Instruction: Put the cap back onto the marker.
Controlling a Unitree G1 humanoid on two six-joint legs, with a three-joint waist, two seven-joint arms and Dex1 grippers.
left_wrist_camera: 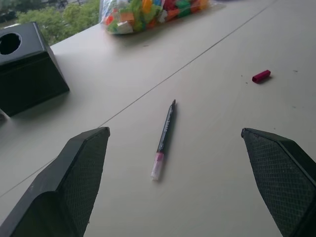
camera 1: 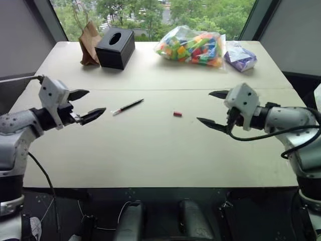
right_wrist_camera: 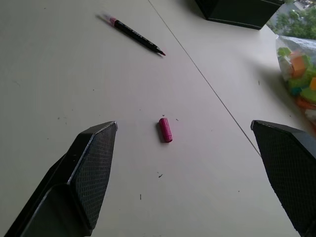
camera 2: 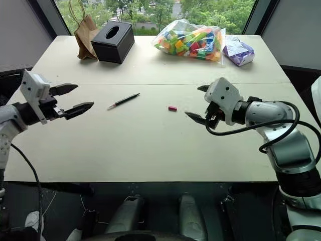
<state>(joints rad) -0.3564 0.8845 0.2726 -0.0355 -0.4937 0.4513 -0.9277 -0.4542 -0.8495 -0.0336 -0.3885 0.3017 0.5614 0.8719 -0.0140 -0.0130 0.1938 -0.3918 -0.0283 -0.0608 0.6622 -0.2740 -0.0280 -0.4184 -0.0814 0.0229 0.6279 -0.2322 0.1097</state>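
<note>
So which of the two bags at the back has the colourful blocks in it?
The clear plastic bag, stuffed with bright blocks. The other, the brown paper bag, stands by the black tissue box and shows nothing inside.

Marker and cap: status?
Left gripper open, right gripper open, both empty. Marker and cap lie apart on table. Nothing between them.

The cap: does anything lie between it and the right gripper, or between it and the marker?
Nothing visible. Bare table separates the cap from the open right gripper and from the marker. The tissue box stands farther back.
</note>
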